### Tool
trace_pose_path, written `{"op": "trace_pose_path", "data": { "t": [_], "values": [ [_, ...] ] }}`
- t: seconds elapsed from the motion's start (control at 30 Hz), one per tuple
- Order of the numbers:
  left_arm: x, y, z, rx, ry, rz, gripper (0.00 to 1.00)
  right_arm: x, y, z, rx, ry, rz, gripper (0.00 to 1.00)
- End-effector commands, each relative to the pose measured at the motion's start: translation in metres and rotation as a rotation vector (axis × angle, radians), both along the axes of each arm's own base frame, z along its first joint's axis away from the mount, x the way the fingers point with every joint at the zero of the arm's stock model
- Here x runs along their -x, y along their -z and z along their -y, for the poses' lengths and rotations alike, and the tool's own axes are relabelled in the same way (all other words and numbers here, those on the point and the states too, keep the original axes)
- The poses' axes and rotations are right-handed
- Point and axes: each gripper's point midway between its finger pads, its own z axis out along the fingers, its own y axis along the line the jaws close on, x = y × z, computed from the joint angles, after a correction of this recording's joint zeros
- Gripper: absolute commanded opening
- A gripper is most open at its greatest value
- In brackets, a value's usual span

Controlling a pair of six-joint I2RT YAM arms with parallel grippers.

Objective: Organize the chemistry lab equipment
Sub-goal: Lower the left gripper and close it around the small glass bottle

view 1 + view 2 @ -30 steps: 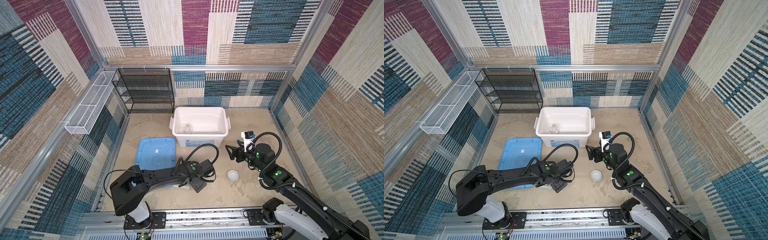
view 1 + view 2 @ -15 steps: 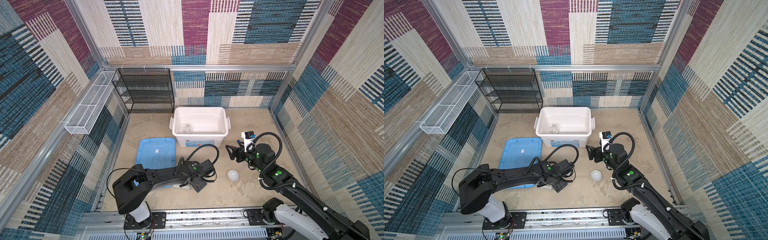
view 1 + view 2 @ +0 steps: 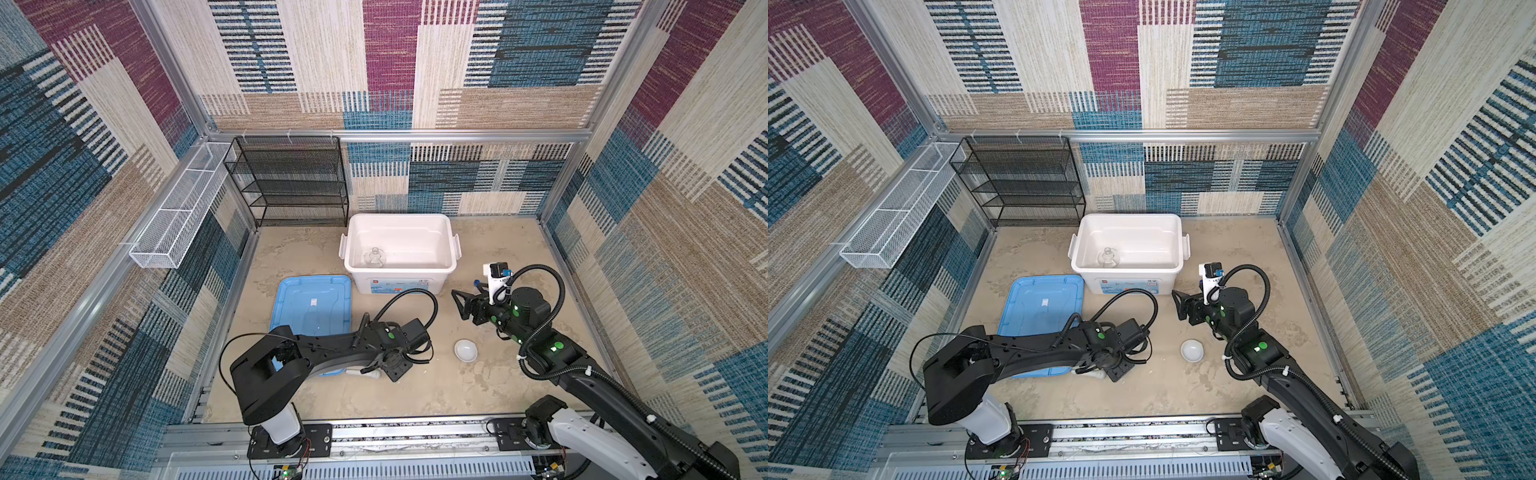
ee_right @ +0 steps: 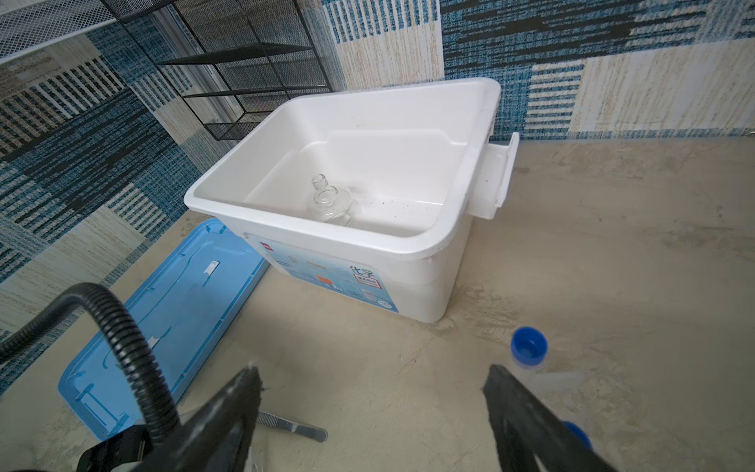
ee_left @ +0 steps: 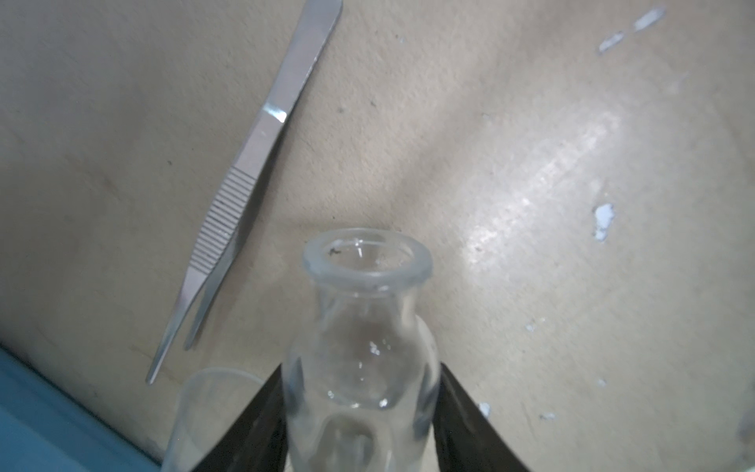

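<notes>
I am at the pick-up step for a small glass flask (image 5: 363, 318). It stands upright on the table (image 5: 572, 204) at the near side, just right of the blue lid's (image 3: 311, 307) near corner. My left tool (image 5: 361, 365) has closed in to the flask's width, one finger against each side of its body, so I read it as gripped though not yet lifted. The metal tweezers (image 5: 241, 184) lie flat just beside it. A clear dish (image 5: 212, 392) stands so close on the same side that I cannot tell whether the two pieces of glass touch. My right tool (image 4: 374, 370) hangs wide open and empty to the right of the white bin (image 3: 399, 271), with blue-capped test tubes (image 4: 529, 349) lying on the table close by it. A second flask (image 3: 375, 257) already sits in the bin, while the white bowl (image 3: 465, 350) and the pestle (image 3: 370, 374) wait on the table. The next move, as I judge it, calls for a straight lift clear of the dish and tweezers. After that I carry the flask far and right over the bin's near rim and set it down gently apart from the glass already inside.
</notes>
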Motion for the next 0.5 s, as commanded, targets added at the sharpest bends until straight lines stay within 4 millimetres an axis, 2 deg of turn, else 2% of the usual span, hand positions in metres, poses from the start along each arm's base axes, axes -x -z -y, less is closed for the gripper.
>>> {"op": "trace_pose_path", "data": {
  "t": [0.0,0.17,0.3,0.47],
  "values": [
    [-0.002,-0.005,0.007,0.042,-0.006,0.005,0.5,-0.003,-0.007,0.001,-0.01,0.014,0.027,0.88],
    [-0.004,-0.008,0.01,0.065,-0.007,0.014,0.41,-0.003,-0.008,0.002,-0.011,0.015,0.029,0.88],
    [-0.005,-0.011,0.011,0.075,-0.011,0.024,0.4,-0.002,-0.008,0.001,-0.011,0.013,0.029,0.88],
    [-0.014,-0.031,0.021,0.143,-0.006,0.083,0.39,-0.001,-0.01,-0.004,-0.022,-0.014,0.032,0.88]
  ]
}}
